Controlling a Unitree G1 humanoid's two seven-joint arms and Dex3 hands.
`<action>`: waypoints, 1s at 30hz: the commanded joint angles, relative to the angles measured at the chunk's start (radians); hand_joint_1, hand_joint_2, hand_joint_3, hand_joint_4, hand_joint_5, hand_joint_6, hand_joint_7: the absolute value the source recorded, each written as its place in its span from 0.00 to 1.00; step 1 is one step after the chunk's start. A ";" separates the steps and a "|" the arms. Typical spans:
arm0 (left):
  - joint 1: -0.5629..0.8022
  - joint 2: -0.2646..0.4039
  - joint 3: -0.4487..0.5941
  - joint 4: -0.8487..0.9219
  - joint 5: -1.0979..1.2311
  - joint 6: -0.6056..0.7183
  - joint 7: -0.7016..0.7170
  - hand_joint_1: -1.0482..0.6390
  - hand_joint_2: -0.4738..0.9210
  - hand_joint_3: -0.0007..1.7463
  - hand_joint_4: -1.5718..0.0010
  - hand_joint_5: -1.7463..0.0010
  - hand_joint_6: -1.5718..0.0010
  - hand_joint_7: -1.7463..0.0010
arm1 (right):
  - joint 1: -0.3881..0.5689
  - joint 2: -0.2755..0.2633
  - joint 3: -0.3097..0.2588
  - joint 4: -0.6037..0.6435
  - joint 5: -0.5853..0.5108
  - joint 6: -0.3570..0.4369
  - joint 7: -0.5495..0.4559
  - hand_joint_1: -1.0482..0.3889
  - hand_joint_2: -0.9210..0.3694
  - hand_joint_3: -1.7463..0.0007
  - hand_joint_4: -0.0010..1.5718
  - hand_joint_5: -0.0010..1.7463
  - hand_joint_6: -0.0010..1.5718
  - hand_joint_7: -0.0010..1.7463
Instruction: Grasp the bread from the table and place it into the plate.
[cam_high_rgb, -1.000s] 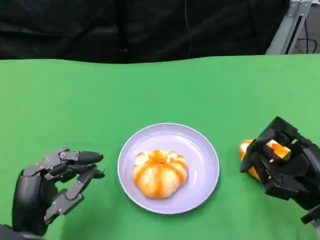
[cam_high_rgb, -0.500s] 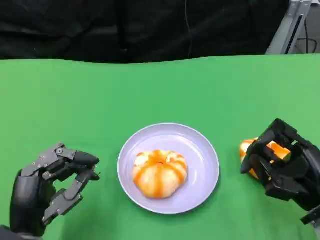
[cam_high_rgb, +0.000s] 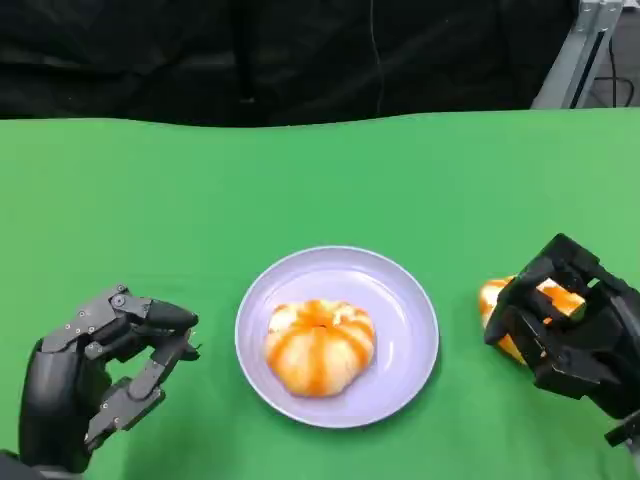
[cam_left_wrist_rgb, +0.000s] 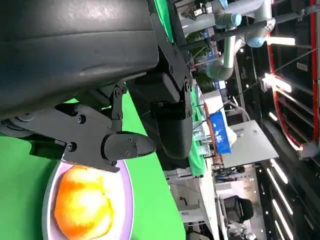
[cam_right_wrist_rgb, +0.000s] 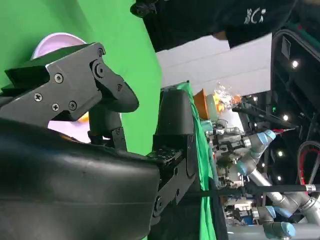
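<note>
The right hand (cam_high_rgb: 565, 325) hovers empty above a bread bun (cam_high_rgb: 500, 305) on the green table (cam_high_rgb: 320, 180) near its right edge. A second bun (cam_high_rgb: 320, 346) lies in the lilac plate (cam_high_rgb: 405, 300) near the table's front edge, and the left hand (cam_high_rgb: 100, 372) hovers empty by the front left corner, fingers nearly closed.

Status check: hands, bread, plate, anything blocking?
Right hand empty above a bread on the table, right of the plate. Left hand holds nothing, fingers nearly closed. One bun already on the plate. Path to it looks unobstructed.

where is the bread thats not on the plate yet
In the head view it lies on the green table right of the plate, under the right robot hand: bread.
</note>
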 joint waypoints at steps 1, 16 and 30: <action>0.010 0.008 0.007 -0.009 -0.003 0.000 0.004 0.60 1.00 0.24 0.55 0.21 0.51 0.41 | -0.005 -0.016 -0.015 -0.004 0.015 -0.002 0.007 0.73 0.21 0.42 0.30 1.00 0.29 0.83; 0.009 0.010 0.008 -0.014 0.000 0.006 0.006 0.59 1.00 0.24 0.55 0.22 0.50 0.41 | -0.008 -0.011 -0.015 -0.006 0.006 -0.007 0.000 0.73 0.22 0.42 0.31 1.00 0.30 0.83; 0.012 0.011 0.007 -0.016 -0.001 0.002 0.003 0.59 1.00 0.25 0.55 0.22 0.51 0.41 | -0.003 -0.009 -0.013 -0.014 0.004 -0.008 -0.008 0.73 0.22 0.41 0.31 1.00 0.30 0.82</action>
